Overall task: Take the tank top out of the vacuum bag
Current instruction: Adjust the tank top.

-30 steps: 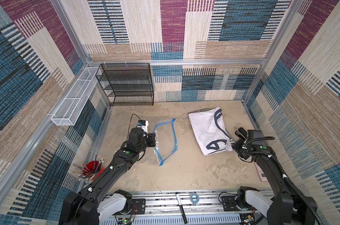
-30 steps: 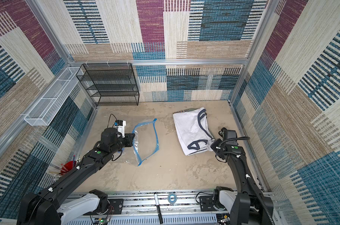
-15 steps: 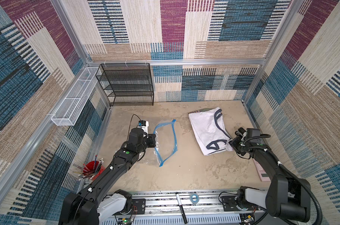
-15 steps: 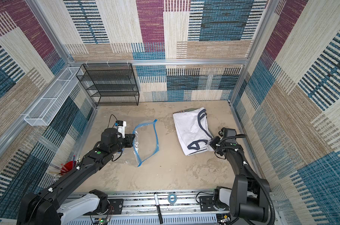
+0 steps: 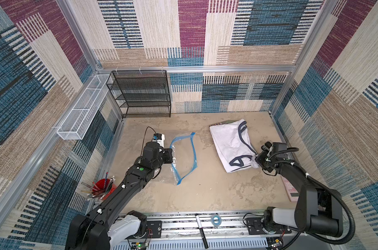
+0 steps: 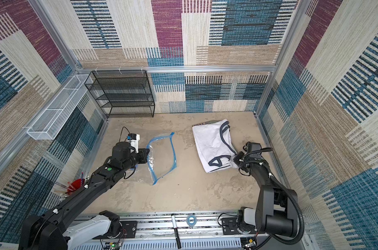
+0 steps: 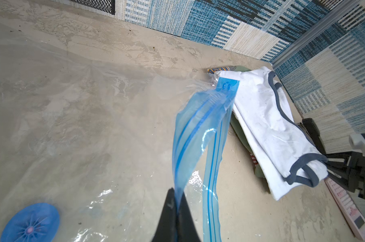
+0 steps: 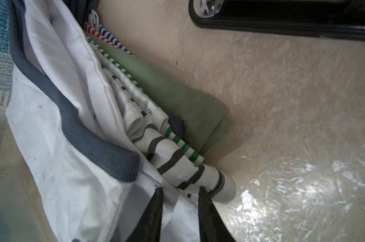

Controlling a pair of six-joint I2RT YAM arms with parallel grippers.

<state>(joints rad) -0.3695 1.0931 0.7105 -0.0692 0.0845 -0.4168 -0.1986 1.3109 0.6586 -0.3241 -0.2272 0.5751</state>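
The vacuum bag (image 5: 183, 158) (image 6: 162, 158), clear plastic with a blue zip strip, lies left of the middle of the floor. Its mouth gapes and nothing shows inside. Its round blue valve (image 7: 30, 223) lies flat. My left gripper (image 5: 173, 154) (image 6: 148, 154) (image 7: 177, 193) is shut on the bag's blue strip and holds that edge up. The tank top (image 5: 231, 142) (image 6: 212, 140) (image 7: 267, 125) (image 8: 58, 167), white with navy trim, lies outside the bag at the right. At its near corner my right gripper (image 5: 256, 161) (image 6: 234, 161) (image 8: 180, 190) stands open, a fold of white cloth between its fingers.
Under the tank top lie a green cloth (image 8: 177, 94) and striped cloths (image 8: 167, 150). A black wire shelf (image 5: 144, 95) and a white wire basket (image 5: 82, 112) stand at the back left. A red cup of pencils (image 5: 101, 188) sits front left, a pink calculator (image 5: 291, 190) by the right wall.
My right gripper has moved left onto the tank top's near corner, and its jaws have narrowed around the cloth. The left arm and the bag have not moved.
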